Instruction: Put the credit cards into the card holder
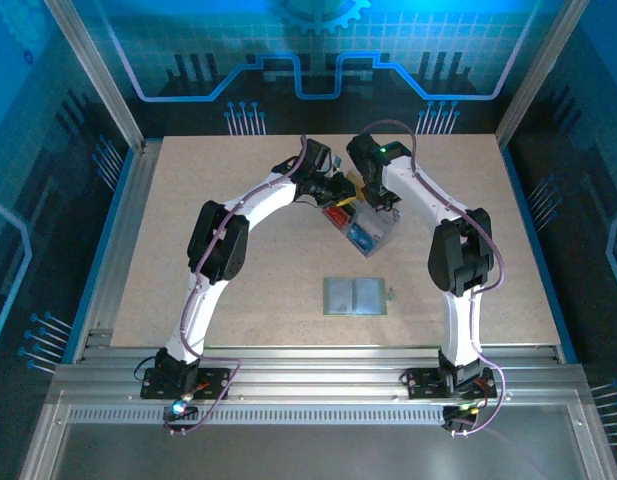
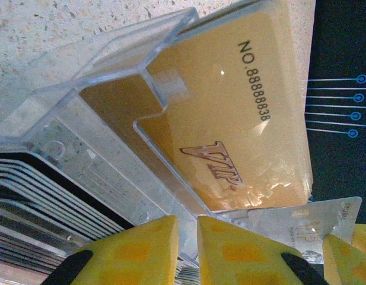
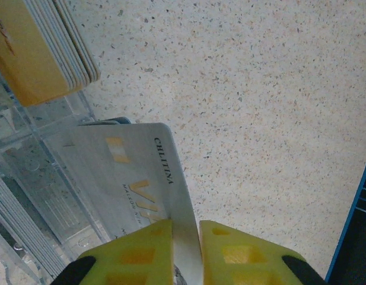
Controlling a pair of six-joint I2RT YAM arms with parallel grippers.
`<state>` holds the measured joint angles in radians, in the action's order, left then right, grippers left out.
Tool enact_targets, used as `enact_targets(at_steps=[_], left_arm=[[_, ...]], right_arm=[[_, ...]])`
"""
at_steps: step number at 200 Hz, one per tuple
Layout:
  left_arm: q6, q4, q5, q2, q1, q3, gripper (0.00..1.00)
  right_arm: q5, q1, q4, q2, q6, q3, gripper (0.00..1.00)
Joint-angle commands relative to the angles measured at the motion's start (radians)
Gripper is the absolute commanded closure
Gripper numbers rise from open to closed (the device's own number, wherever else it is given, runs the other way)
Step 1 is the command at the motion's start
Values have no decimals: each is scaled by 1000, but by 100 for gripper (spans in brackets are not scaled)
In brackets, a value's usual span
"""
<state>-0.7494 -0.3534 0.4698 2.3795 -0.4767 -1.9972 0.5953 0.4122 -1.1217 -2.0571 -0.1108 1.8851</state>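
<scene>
There are two arms, the left arm (image 1: 220, 240) and the right arm (image 1: 460, 255), with two grippers, the left gripper (image 2: 187, 237) and the right gripper (image 3: 185, 246). There is one table (image 1: 268, 290), one clear tray (image 1: 383, 240), one green card holder (image 1: 355, 296) and one pale card (image 3: 135, 172) by itself. The stacked cards (image 2: 230, 119) are too many to count.

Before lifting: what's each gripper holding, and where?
Right gripper pinches a grey-white card by one edge; left gripper grips the clear tray by its wall.

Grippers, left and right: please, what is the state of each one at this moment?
Left gripper: closed on the wall of the clear tray.
Right gripper: closed on a pale card.
</scene>
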Motion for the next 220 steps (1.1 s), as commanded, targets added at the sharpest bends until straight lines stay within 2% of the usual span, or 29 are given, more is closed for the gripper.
enact_targets(at_steps=[1,69,220], left_arm=[[25,-127,-35,18,20,56,82],[25,-119,-33,7,23,69,82],[30,-102,8,-45,30,94,79]], right_arm=[[31,8,-21,20,3,29,85],[-1,19,-36,35,6,36,92],[-218,6,-64,54,1,67,100]])
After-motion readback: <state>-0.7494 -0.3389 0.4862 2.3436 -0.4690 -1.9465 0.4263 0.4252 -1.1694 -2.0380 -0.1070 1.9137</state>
